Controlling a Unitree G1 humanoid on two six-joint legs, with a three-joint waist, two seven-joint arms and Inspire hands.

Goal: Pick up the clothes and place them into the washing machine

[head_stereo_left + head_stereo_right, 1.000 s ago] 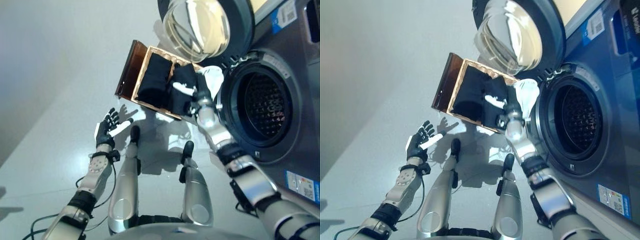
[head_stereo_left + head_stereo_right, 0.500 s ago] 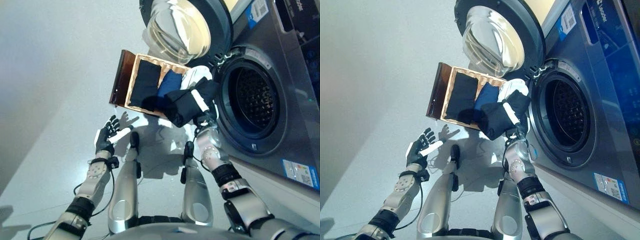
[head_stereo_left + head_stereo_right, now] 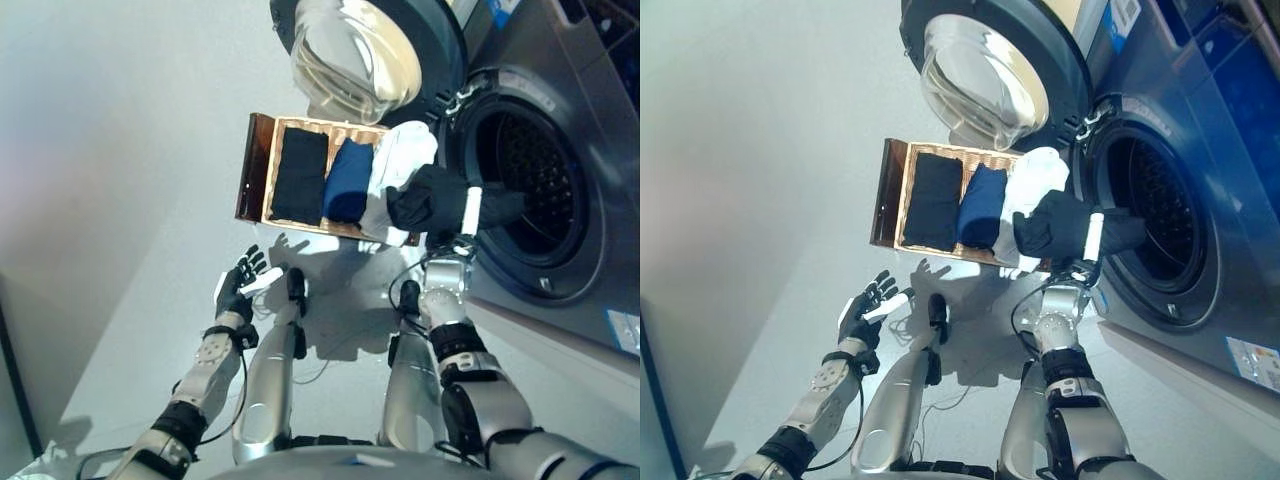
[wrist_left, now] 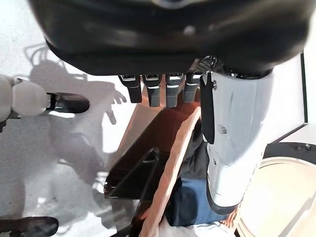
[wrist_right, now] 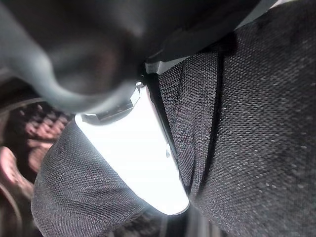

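Note:
A shallow wicker basket (image 3: 272,170) rests on a dark brown box (image 3: 250,165) beside the washing machine. In it lie a black cloth (image 3: 300,188), a blue cloth (image 3: 350,195) and a white cloth (image 3: 405,160). My right hand (image 3: 472,210) is shut on a black garment (image 3: 428,200) and holds it up at the left edge of the open drum (image 3: 535,185). In the right wrist view its white-covered thumb (image 5: 133,158) presses into the dark knit cloth (image 5: 247,123). My left hand (image 3: 240,287) is open and empty, well above the floor in front of the basket.
The machine's round door (image 3: 355,60) stands open above the basket. The machine's front (image 3: 600,290) runs along the right. Pale floor (image 3: 120,200) lies to the left. The left wrist view shows the basket's rim (image 4: 173,168) and the blue cloth (image 4: 190,207).
My right hand has carried the black garment from the basket to the right, up to the drum's mouth. The camera has shifted. The left hand has stayed open.

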